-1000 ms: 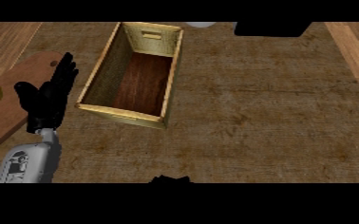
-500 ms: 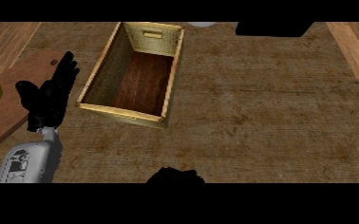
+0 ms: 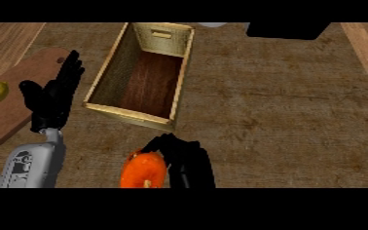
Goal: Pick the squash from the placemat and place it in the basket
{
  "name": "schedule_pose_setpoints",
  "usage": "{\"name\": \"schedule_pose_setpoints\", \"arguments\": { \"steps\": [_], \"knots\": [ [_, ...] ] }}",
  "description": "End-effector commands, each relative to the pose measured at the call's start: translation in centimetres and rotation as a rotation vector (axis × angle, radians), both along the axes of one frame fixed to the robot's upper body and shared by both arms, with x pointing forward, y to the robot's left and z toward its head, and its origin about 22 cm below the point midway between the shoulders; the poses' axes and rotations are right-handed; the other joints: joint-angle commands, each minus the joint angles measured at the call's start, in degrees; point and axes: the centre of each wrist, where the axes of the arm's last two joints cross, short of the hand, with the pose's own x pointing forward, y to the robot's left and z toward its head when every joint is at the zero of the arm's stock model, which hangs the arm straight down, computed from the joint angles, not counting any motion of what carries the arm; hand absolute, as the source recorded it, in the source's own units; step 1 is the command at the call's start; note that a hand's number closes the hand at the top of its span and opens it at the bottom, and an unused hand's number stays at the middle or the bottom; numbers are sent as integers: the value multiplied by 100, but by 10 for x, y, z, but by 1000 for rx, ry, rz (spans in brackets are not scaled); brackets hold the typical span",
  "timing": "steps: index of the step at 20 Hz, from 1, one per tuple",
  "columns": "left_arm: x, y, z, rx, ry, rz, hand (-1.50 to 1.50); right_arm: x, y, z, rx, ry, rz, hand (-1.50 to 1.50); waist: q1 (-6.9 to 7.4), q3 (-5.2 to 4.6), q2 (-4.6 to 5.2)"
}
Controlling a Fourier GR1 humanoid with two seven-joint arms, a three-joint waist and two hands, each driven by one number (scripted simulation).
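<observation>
Head view: right hand (image 3: 188,163) is coming up into frame, curled round orange squash (image 3: 142,170), just below basket (image 3: 133,114); left hand (image 3: 52,97) resting open, so drop-in prob next.

Place: a kitchen worktop, seen from steeply above.
Surface: a brown, rough-grained counter (image 3: 280,112) fills most of the view, with paler wooden boards (image 3: 16,39) at its upper corners.
Kitchenware: a reddish-brown cutting board lies at the left edge.
Storage: an open wooden basket (image 3: 114,73) stands on the counter.
Food: an orange squash (image 3: 140,171) shows near the lower edge.
</observation>
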Motion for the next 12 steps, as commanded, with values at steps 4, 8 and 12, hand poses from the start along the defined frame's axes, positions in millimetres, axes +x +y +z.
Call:
{"name": "schedule_pose_setpoints", "arguments": {
  "steps": [4,8,12],
  "knots": [
    [4,-14,4,-1,-18,-46,0,64,17,60,-13,85,-148,150,232,10,36],
    [8,-7,3,7,1,-51,0,94,35,91,-42,112,-211,150,327,14,55],
    [13,-16,6,1,-19,-73,0,118,51,124,-63,145,-228,150,359,18,76]
  ]
}}
